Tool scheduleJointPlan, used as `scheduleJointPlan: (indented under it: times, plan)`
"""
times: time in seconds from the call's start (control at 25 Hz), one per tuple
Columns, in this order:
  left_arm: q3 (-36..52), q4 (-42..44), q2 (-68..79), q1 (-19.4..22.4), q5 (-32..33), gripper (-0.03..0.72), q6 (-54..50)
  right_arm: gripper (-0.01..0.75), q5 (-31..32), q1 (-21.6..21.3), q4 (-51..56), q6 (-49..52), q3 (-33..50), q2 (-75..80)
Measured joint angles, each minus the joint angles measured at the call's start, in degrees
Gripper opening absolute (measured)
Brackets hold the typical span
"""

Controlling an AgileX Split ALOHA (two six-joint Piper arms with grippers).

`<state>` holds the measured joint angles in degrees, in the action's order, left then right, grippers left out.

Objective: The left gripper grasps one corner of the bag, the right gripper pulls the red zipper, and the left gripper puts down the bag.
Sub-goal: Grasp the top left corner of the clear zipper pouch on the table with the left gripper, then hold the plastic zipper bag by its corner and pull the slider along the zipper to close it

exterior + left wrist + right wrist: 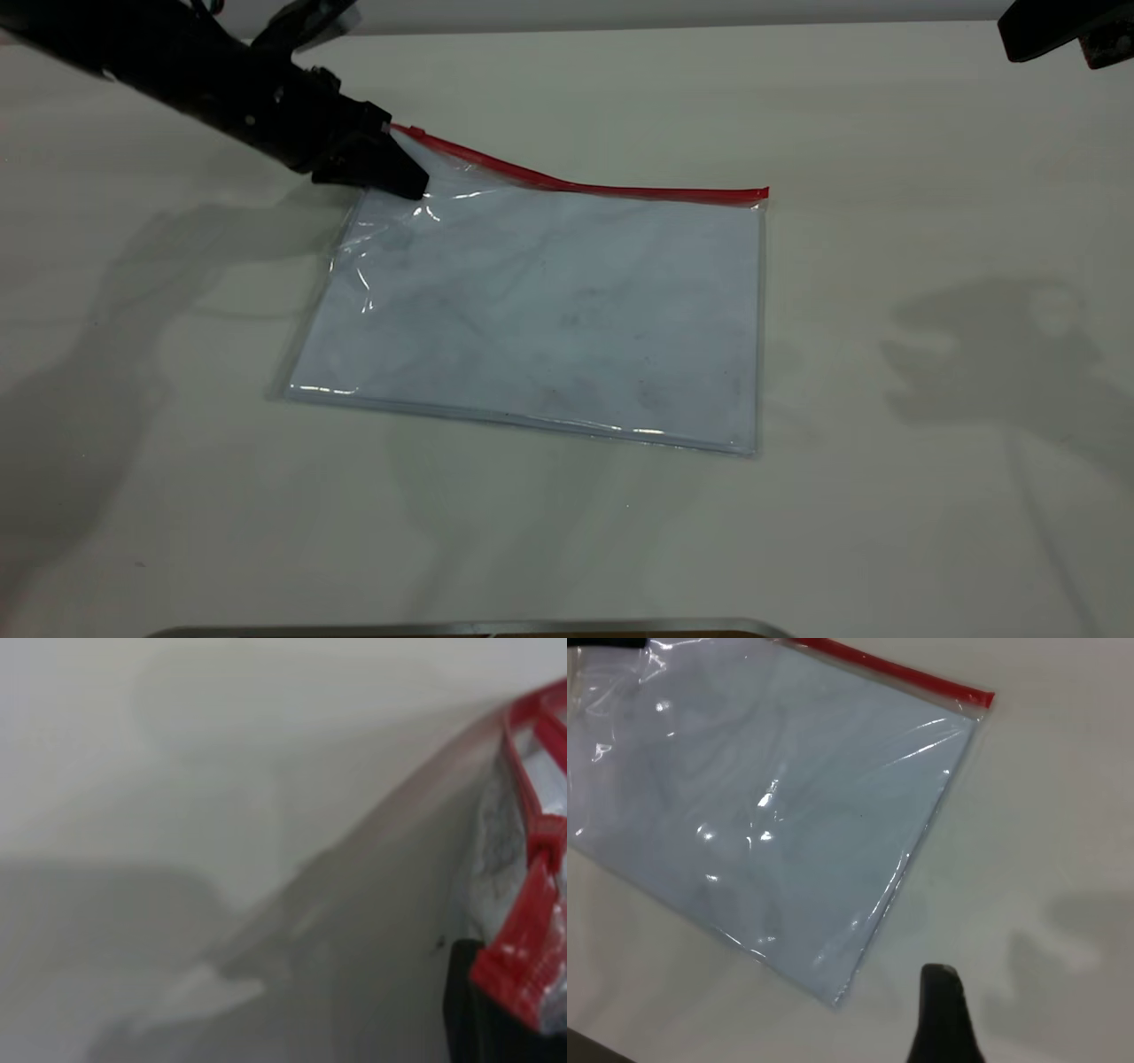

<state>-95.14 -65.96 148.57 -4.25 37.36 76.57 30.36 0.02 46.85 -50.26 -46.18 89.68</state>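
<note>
The bag (549,301), a clear pouch with white paper inside, lies flat on the table. The red zipper (576,186) runs along its far edge. My left gripper (397,175) is shut on the bag's far left corner and holds that corner a little off the table, so the red strip rises towards it. In the left wrist view a black finger (469,1010) pinches the red strip, and the small red slider tab (547,840) sits close to the held corner. My right gripper (1063,31) hangs high at the far right, open, clear of the bag (771,806). One right finger (943,1019) shows in the right wrist view.
The bag lies on a pale table (886,496). A metal edge (469,627) runs along the table's near side. The zipper's right end (979,698) lies flat on the table.
</note>
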Motion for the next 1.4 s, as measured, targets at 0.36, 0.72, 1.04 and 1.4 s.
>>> scheduleJointPlan:
  times: [0.36, 0.72, 1.04, 1.4]
  plan:
    - [-18.75, 25.64, 0.16, -2.23, 21.47, 0.052, 11.04, 0.578, -0.07, 4.87, 2.57, -10.04, -5.72, 6.27]
    - [-25.08, 28.68, 0.16, -7.60, 25.28, 0.052, 34.90, 0.578, 0.67, 12.58, 7.19, -19.75, -17.07, 19.39]
    - [-25.13, 20.63, 0.56, -9.96, 25.23, 0.052, 40.40, 0.578, 3.73, 15.98, 18.47, -32.62, -23.26, 26.34]
    - [-25.13, 15.47, 0.66, -10.67, 26.67, 0.052, 40.86, 0.578, 4.24, 16.60, 33.65, -47.29, -23.35, 28.44]
